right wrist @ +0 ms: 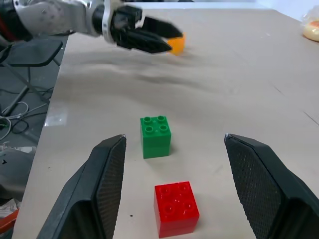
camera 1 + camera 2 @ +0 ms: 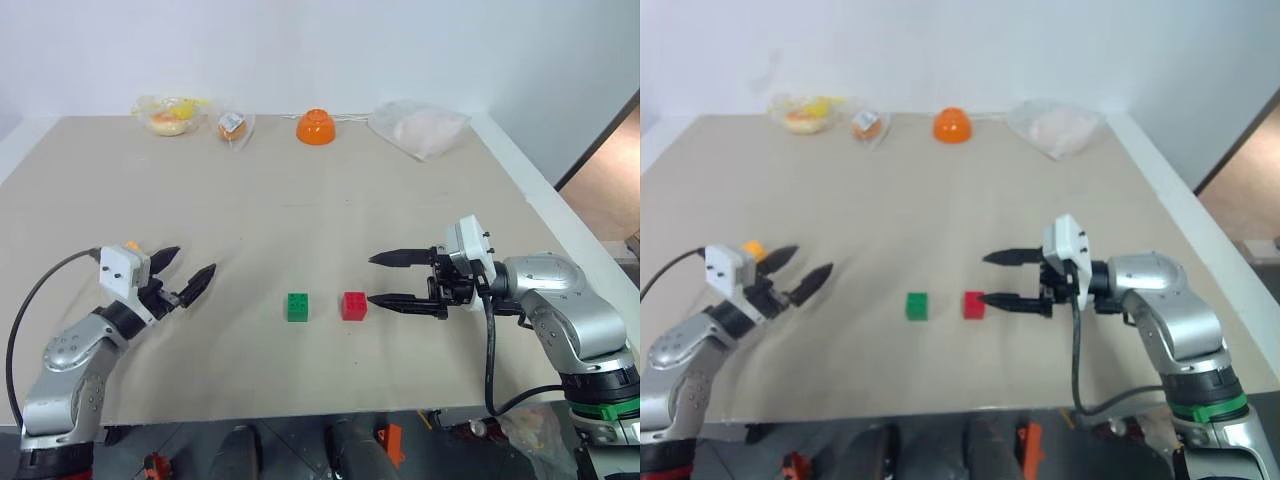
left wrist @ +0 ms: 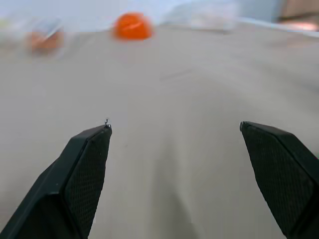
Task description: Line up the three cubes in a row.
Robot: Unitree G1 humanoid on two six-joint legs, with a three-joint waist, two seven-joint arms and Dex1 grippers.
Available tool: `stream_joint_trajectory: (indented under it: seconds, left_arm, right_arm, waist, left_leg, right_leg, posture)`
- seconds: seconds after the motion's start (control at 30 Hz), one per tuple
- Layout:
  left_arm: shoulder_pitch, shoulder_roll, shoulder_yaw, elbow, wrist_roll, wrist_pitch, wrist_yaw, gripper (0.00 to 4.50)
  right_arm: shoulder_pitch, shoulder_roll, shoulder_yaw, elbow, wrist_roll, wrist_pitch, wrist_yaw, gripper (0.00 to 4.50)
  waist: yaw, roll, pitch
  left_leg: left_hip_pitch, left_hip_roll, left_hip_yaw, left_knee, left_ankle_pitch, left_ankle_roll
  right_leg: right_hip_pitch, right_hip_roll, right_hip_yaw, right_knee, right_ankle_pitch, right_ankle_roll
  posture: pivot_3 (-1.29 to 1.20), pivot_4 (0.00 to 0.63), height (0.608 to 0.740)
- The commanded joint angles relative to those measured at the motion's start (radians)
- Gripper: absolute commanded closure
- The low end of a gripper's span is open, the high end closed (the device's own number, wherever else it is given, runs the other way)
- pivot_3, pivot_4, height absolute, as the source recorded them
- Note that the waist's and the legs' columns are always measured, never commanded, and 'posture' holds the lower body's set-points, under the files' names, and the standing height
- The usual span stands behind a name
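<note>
A green cube and a red cube sit side by side near the table's front middle, a small gap between them. The yellow-orange cube lies far off at the left, partly hidden behind my left gripper. That gripper is open and empty, and it hovers left of the green cube. My right gripper is open too, pointing left, its near fingertip close beside the red cube. In the right wrist view the red cube and green cube lie between the spread fingers.
An orange bowl stands at the table's far edge. Beside it lie plastic bags of food, a small wrapped item and a white bag. The table's front edge runs just below the cubes.
</note>
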Motion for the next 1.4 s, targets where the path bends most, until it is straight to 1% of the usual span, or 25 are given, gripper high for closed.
stream_joint_trajectory:
  seconds: [0.03,0.1,0.13,0.2,0.3,0.4,0.57,0.87,1.03,1.1,1.17,1.23,1.3,1.4]
  left_arm:
    - [0.053,-0.113,0.064,-0.145,0.047,0.063,0.278,0.23]
    - [0.073,-0.180,0.098,-0.189,0.098,0.077,0.419,0.23]
    - [0.079,-0.195,0.106,-0.201,0.126,0.080,0.461,0.23]
    - [0.079,-0.215,0.115,-0.210,0.156,0.099,0.529,0.23]
    - [0.053,-0.225,0.119,-0.192,0.171,0.126,0.587,0.23]
    - [0.014,-0.213,0.099,-0.167,0.179,0.145,0.602,0.23]
    - [-0.062,-0.189,0.036,-0.091,0.209,0.160,0.581,0.23]
    - [-0.167,-0.219,0.071,0.033,0.277,0.201,0.732,0.23]
    - [-0.206,-0.216,0.066,0.076,0.288,0.193,0.746,0.23]
    - [-0.218,-0.219,0.061,0.089,0.291,0.189,0.747,0.23]
    - [-0.233,-0.224,0.053,0.111,0.296,0.178,0.746,0.23]
    - [-0.249,-0.230,0.047,0.135,0.301,0.166,0.745,0.23]
    - [-0.256,-0.233,0.042,0.148,0.305,0.157,0.744,0.23]
    - [-0.264,-0.239,0.037,0.162,0.311,0.150,0.749,0.23]
  right_arm:
    - [-0.019,0.011,0.004,-0.013,0.009,-0.018,0.020,1.23]
    - [-0.021,0.020,0.010,-0.011,0.007,-0.019,0.023,1.23]
    - [-0.021,0.024,0.013,-0.010,0.006,-0.021,0.025,1.23]
    - [-0.022,0.032,0.022,-0.006,0.002,-0.027,0.029,1.23]
    - [-0.031,0.049,0.040,0.001,-0.009,-0.038,0.026,1.23]
    - [-0.042,0.065,0.049,0.002,-0.014,-0.039,0.025,1.23]
    - [-0.060,0.080,0.052,0.010,-0.017,-0.041,0.019,1.23]
    - [-0.037,0.074,0.036,-0.014,-0.012,-0.035,-0.003,1.23]
    - [-0.033,0.070,0.031,-0.032,-0.004,-0.029,-0.016,1.23]
    - [-0.055,0.089,0.034,-0.030,-0.011,-0.033,-0.045,1.23]
    - [-0.099,0.149,0.032,-0.033,-0.009,-0.042,-0.114,1.23]
    - [-0.139,0.205,0.022,-0.049,0.033,-0.015,-0.165,1.23]
    - [-0.157,0.226,0.018,-0.052,0.050,0.011,-0.187,1.23]
    - [-0.160,0.231,0.025,-0.053,0.054,0.014,-0.189,1.23]
  waist:
    - [0.002,0.000,0.000]
    - [0.002,-0.001,0.000]
    - [0.002,-0.001,0.000]
    - [0.004,-0.001,0.000]
    - [0.005,-0.001,0.000]
    - [0.004,-0.001,0.000]
    - [0.005,-0.002,0.000]
    - [0.005,-0.002,0.000]
    - [0.006,-0.002,0.000]
    - [0.006,-0.002,0.000]
    - [0.002,-0.002,0.000]
    - [0.001,-0.002,0.000]
    - [0.003,-0.002,0.000]
    - [0.007,-0.002,0.000]
  left_leg:
    - [0.000,0.000,0.000,0.000,0.000,0.000]
    - [0.001,0.000,0.001,0.000,0.000,0.000]
    - [0.001,0.000,0.001,0.001,0.000,0.000]
    - [0.001,0.000,0.001,0.001,0.000,0.000]
    - [0.002,-0.001,0.000,0.001,0.001,-0.001]
    - [0.001,-0.001,0.000,0.003,0.001,-0.002]
    - [0.001,-0.001,0.000,0.003,0.001,-0.002]
    - [0.001,-0.001,0.000,0.001,0.001,-0.002]
    - [0.000,-0.001,0.000,0.002,0.001,-0.003]
    - [0.000,-0.001,0.000,0.002,0.001,-0.003]
    - [0.000,-0.001,0.000,0.002,0.001,-0.003]
    - [0.001,-0.001,0.000,0.001,0.001,-0.003]
    - [0.001,-0.001,-0.001,0.001,0.002,-0.004]
    - [-0.001,-0.001,-0.001,0.001,0.002,-0.005]
  right_leg:
    - [0.000,0.000,0.000,0.000,0.000,0.000]
    - [0.001,-0.001,0.001,0.000,0.000,0.001]
    - [0.001,-0.001,0.001,0.000,0.001,0.001]
    - [0.001,0.000,0.001,0.000,0.001,0.000]
    - [0.001,0.000,0.000,0.000,0.001,0.000]
    - [0.002,0.000,0.001,0.000,0.001,0.000]
    - [0.002,0.000,0.001,0.000,0.001,0.000]
    - [0.001,0.000,0.001,0.000,0.001,0.000]
    - [0.001,0.000,0.001,0.000,0.001,0.001]
    - [0.001,0.000,0.000,0.000,0.001,0.001]
    - [0.001,0.000,0.000,0.000,0.002,0.001]
    - [0.001,0.001,0.001,0.000,0.003,0.001]
    - [0.001,0.001,0.000,0.000,0.003,0.001]
    - [0.001,0.001,0.000,-0.001,0.003,0.002]
  posture:
    - [0.00,0.150,0.740]
    - [0.00,0.150,0.740]
    - [0.00,0.150,0.740]
    - [0.00,0.150,0.740]
    - [0.00,0.150,0.740]
    - [0.00,0.150,0.740]
    - [0.00,0.150,0.740]
    - [0.00,0.150,0.740]
    - [0.00,0.150,0.740]
    - [0.00,0.150,0.740]
    - [0.00,0.150,0.740]
    - [0.00,0.150,0.740]
    - [0.00,0.150,0.740]
    - [0.00,0.150,0.740]
